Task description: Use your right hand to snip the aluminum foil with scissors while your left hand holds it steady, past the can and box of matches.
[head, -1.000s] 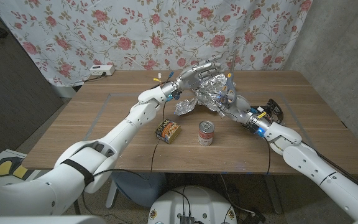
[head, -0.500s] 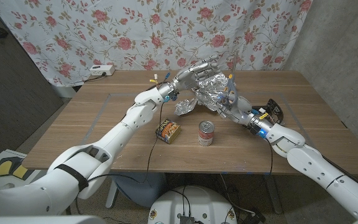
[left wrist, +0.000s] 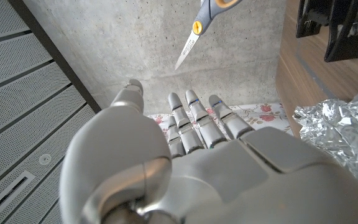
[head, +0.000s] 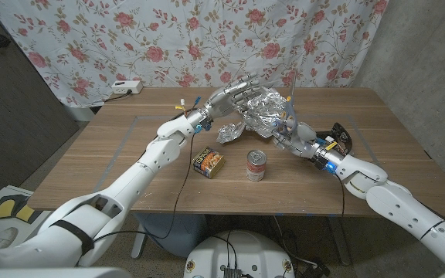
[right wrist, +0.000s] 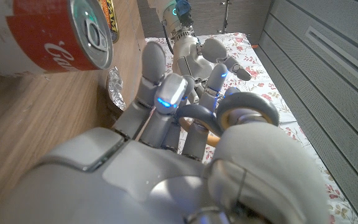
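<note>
The aluminum foil (head: 259,114) lies as a crumpled silver heap on the far middle part of the wooden desk (head: 99,166), behind the can (head: 256,165) and the tin of SPAM (head: 208,162). The left hand (head: 235,93) is just at the foil's left upper side with its fingers apart and stretched out; I cannot tell whether it touches the foil, and it holds nothing. In the left wrist view the foil (left wrist: 340,134) is beside this hand (left wrist: 185,168).

The right hand (head: 290,133) is at the foil's right edge and holds the scissors (head: 290,100) — the blades stand up above the hand. In the right wrist view its fingers (right wrist: 166,102) pass through the grey and orange handle rings (right wrist: 229,118), and the red can (right wrist: 55,37) is near.

The desk has a pale wood grain and a thin rectangle line on its top. A black device (head: 340,137) lies near the right arm, and a white power strip (head: 127,87) sits at the far left edge. Behind the desk hangs a white curtain with red roses (head: 168,38) — at the right side is a grey concrete wall (head: 423,54).
</note>
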Robot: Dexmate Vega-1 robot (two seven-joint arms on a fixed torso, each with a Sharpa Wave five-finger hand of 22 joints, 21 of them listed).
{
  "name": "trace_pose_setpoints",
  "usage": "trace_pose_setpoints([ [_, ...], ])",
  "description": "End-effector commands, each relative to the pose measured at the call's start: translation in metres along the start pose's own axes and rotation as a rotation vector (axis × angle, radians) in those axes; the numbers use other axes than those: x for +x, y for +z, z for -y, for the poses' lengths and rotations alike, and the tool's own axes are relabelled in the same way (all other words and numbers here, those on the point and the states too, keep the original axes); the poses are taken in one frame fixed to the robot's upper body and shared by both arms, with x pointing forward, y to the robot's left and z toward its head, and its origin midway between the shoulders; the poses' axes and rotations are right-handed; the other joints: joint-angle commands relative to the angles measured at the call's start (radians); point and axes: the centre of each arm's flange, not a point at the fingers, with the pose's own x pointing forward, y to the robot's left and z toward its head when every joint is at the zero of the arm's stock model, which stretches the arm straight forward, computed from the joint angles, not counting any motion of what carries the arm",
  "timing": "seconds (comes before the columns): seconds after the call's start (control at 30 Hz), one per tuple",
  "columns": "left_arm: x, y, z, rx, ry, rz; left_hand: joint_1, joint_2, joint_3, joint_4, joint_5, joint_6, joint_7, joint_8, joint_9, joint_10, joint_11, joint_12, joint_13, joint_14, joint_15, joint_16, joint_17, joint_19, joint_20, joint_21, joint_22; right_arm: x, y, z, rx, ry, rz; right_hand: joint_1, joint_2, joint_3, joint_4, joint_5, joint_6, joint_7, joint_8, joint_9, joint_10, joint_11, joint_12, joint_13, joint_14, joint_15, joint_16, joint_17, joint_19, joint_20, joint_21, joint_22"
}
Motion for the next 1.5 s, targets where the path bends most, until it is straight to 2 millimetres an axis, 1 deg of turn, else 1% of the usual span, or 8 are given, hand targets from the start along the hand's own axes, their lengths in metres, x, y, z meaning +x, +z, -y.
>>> trace_pose_setpoints([
  [0.03, -0.027, 0.005, -0.008, 0.019, 0.091, -0.006, -0.008, 0.000, 0.005, -0.003, 0.006, 0.002, -0.003, 0.008, 0.003, -0.003, -0.002, -0.004, 0.002, -0.002, -0.001, 0.000, 0.001, -0.006, 0.004, -0.002, 0.001, -0.008, -0.002, -0.003, 0.014, -0.018, -0.058, 0.004, 0.009, 0.019, 0.006, -0.004, 0.004, 0.002, -0.002, -0.001, 0.242, -0.233, 0.005, 0.003, 0.006, -0.012, 0.009, 0.001, 0.002, -0.089, 0.011, -0.003],
  [0.23, -0.032, 0.004, -0.008, 0.018, 0.098, -0.020, -0.014, -0.001, 0.006, -0.003, 0.006, 0.009, -0.003, 0.015, 0.003, -0.007, 0.001, -0.008, 0.003, -0.009, 0.004, 0.000, 0.000, -0.012, 0.006, -0.003, 0.001, -0.011, -0.002, -0.004, 0.025, -0.011, -0.049, 0.001, 0.008, 0.022, 0.007, -0.005, 0.005, 0.002, -0.002, -0.001, 0.243, -0.233, 0.007, 0.005, 0.004, -0.011, 0.014, 0.001, 0.000, -0.089, 0.016, -0.010],
  [0.43, -0.038, 0.005, -0.009, 0.039, 0.107, -0.032, -0.030, -0.003, 0.004, -0.003, 0.005, 0.008, -0.009, 0.020, 0.003, -0.066, 0.019, -0.035, 0.004, -0.068, 0.025, -0.010, 0.001, -0.034, 0.025, -0.006, 0.002, -0.012, 0.000, -0.005, 0.027, -0.010, -0.050, -0.003, 0.008, 0.028, 0.007, -0.005, 0.005, 0.003, -0.002, 0.000, 0.243, -0.232, 0.008, 0.005, 0.002, -0.011, 0.021, 0.001, -0.001, -0.089, 0.026, -0.018],
  [0.53, -0.039, 0.004, -0.009, 0.029, 0.095, -0.014, -0.091, -0.025, -0.023, 0.018, -0.002, -0.014, -0.016, 0.015, 0.003, -0.082, 0.023, -0.043, 0.006, -0.095, 0.038, -0.006, 0.003, -0.050, 0.029, -0.007, 0.002, -0.010, -0.001, -0.007, 0.039, 0.002, -0.054, -0.004, 0.007, 0.030, 0.007, -0.005, 0.005, 0.004, -0.003, -0.002, 0.237, -0.233, 0.000, -0.005, 0.001, -0.011, 0.024, 0.001, -0.001, -0.089, 0.032, -0.022],
  [0.63, -0.040, 0.005, -0.010, 0.059, 0.102, -0.028, -0.109, -0.032, -0.031, 0.024, -0.003, -0.021, -0.014, 0.015, 0.002, -0.092, 0.033, -0.048, 0.006, -0.099, 0.038, -0.004, 0.002, -0.057, 0.032, -0.007, 0.002, -0.008, 0.000, -0.009, 0.036, 0.010, -0.057, -0.005, 0.007, 0.032, 0.006, -0.005, 0.006, 0.004, -0.003, -0.002, 0.232, -0.233, -0.004, -0.009, 0.001, -0.011, 0.026, 0.001, -0.003, -0.089, 0.033, -0.026],
  [1.03, -0.042, 0.003, -0.012, 0.052, 0.105, -0.041, -0.128, -0.036, -0.034, 0.026, -0.002, -0.030, -0.013, 0.016, 0.002, -0.095, 0.034, -0.050, 0.007, -0.107, 0.042, -0.002, 0.000, -0.066, 0.040, -0.006, 0.002, -0.007, 0.007, -0.013, 0.012, 0.021, -0.062, -0.005, 0.003, 0.037, 0.002, -0.004, 0.006, 0.008, -0.006, -0.007, 0.230, -0.233, -0.010, -0.016, -0.003, -0.011, 0.032, 0.001, -0.007, -0.089, 0.043, -0.036],
  [1.33, -0.041, 0.000, -0.015, 0.045, 0.113, -0.048, -0.132, -0.034, -0.031, 0.024, 0.000, -0.039, -0.008, 0.015, 0.001, -0.095, 0.036, -0.050, 0.008, -0.108, 0.045, 0.000, -0.002, -0.068, 0.043, -0.004, 0.002, -0.006, 0.010, -0.014, -0.002, 0.027, -0.057, -0.008, -0.016, 0.035, -0.002, -0.003, 0.019, 0.010, -0.007, -0.018, 0.247, -0.233, -0.016, -0.030, -0.005, -0.011, 0.038, -0.001, -0.003, -0.088, 0.058, -0.053],
  [1.5, -0.042, 0.001, -0.016, 0.046, 0.113, -0.053, -0.135, -0.036, -0.030, 0.021, 0.000, -0.042, -0.010, 0.016, 0.001, -0.092, 0.035, -0.049, 0.009, -0.107, 0.042, 0.002, -0.004, -0.069, 0.040, -0.003, 0.002, -0.005, 0.010, -0.015, -0.015, 0.029, -0.062, -0.028, -0.049, 0.019, 0.000, -0.008, 0.030, 0.020, -0.010, -0.032, 0.250, -0.231, -0.014, -0.027, -0.003, -0.010, 0.041, -0.001, 0.004, -0.087, 0.069, -0.064],
])
